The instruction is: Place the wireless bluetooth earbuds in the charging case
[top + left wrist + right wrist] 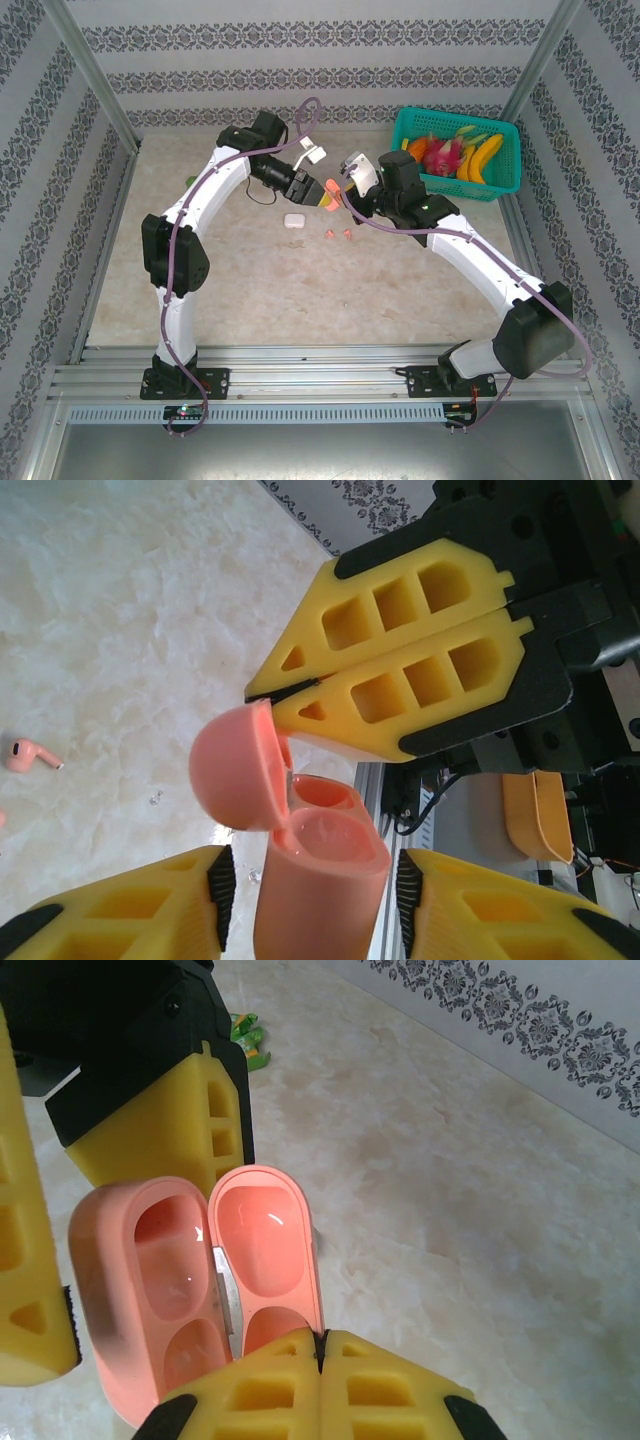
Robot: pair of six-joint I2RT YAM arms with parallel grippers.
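Note:
The pink charging case (320, 900) stands between the fingers of my left gripper (312, 880), which is open, with a thin gap at each ribbed pad. Both sockets of the case (140, 1280) are empty. Its hinged lid (265, 1240) is swung open, and my right gripper (320, 1345) is shut on the lid's rim. From above, the two grippers meet at the case (328, 195) in mid-table. Two pink earbuds (328, 233) (347, 233) lie on the table just in front of it. One pink earbud (32, 754) lies below at the left.
A closed white case (294, 221) lies left of the pink earbuds. A teal basket (404, 128) of fruit stands at the back right. A small green object (245, 1035) lies far back on the marbled table top. Patterned walls enclose the table.

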